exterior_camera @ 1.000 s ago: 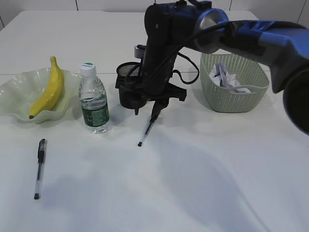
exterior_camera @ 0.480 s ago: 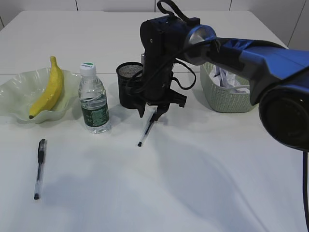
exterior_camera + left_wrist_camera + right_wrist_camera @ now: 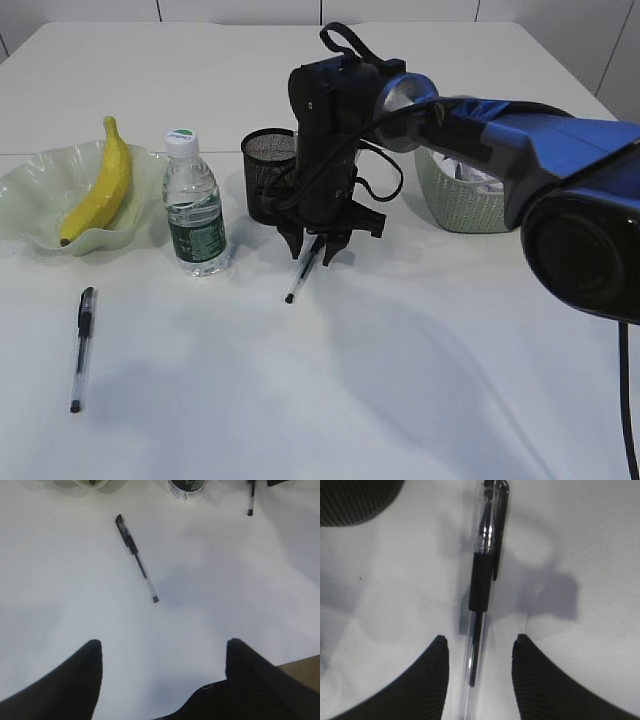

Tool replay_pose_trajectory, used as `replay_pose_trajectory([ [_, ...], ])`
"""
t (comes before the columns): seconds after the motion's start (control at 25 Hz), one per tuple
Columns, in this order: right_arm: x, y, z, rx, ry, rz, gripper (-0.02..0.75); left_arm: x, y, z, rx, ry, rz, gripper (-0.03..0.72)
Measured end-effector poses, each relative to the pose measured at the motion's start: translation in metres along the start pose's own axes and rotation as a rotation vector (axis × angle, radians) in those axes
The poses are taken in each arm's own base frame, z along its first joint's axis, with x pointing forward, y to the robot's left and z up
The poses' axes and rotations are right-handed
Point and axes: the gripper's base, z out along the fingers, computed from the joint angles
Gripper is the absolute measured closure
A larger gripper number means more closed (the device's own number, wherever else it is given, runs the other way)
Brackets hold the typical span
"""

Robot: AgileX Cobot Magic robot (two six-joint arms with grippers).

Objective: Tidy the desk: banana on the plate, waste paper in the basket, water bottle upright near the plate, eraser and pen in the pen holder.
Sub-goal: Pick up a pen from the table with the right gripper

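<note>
A clear black-ink pen point(image 3: 299, 276) lies on the white table before the black mesh pen holder point(image 3: 266, 172). My right gripper point(image 3: 316, 252) is open and low over its upper end; in the right wrist view the pen point(image 3: 481, 600) runs between the two open fingers point(image 3: 479, 652). A second pen point(image 3: 80, 344) lies at the front left and shows in the left wrist view point(image 3: 136, 556). My left gripper point(image 3: 162, 652) is open and empty above bare table. The banana point(image 3: 102, 185) lies on the pale green plate point(image 3: 30, 185). The water bottle point(image 3: 192, 205) stands upright beside the plate. No eraser shows.
A pale green basket point(image 3: 480, 215) with crumpled paper point(image 3: 470, 178) stands at the right behind my right arm. The pen holder's edge fills the top left of the right wrist view point(image 3: 355, 500).
My right gripper has come down over the pen near the holder, its fingers now on either side of the pen. The pen, bottle and banana have not moved.
</note>
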Motion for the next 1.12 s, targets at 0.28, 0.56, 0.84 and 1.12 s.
replay_pose_trajectory([
  [0.28, -0.0005, -0.0009, 0.0022, 0.003, 0.003, 0.016, 0.425, 0.0000, 0.0000, 0.0000, 0.000, 0.000, 0.000, 0.138],
  [0.56, -0.0005, -0.0009, 0.0022, 0.003, 0.003, 0.035, 0.426, 0.0000, 0.0000, 0.0000, 0.000, 0.000, 0.000, 0.138],
  [0.84, -0.0013, -0.0017, 0.0022, 0.011, -0.006, 0.062, 0.426, 0.0000, 0.0000, 0.0000, 0.000, 0.000, 0.000, 0.138],
  [1.12, -0.0018, -0.0023, 0.0023, 0.017, -0.013, 0.078, 0.426, 0.0000, 0.0000, 0.0000, 0.000, 0.000, 0.000, 0.138],
])
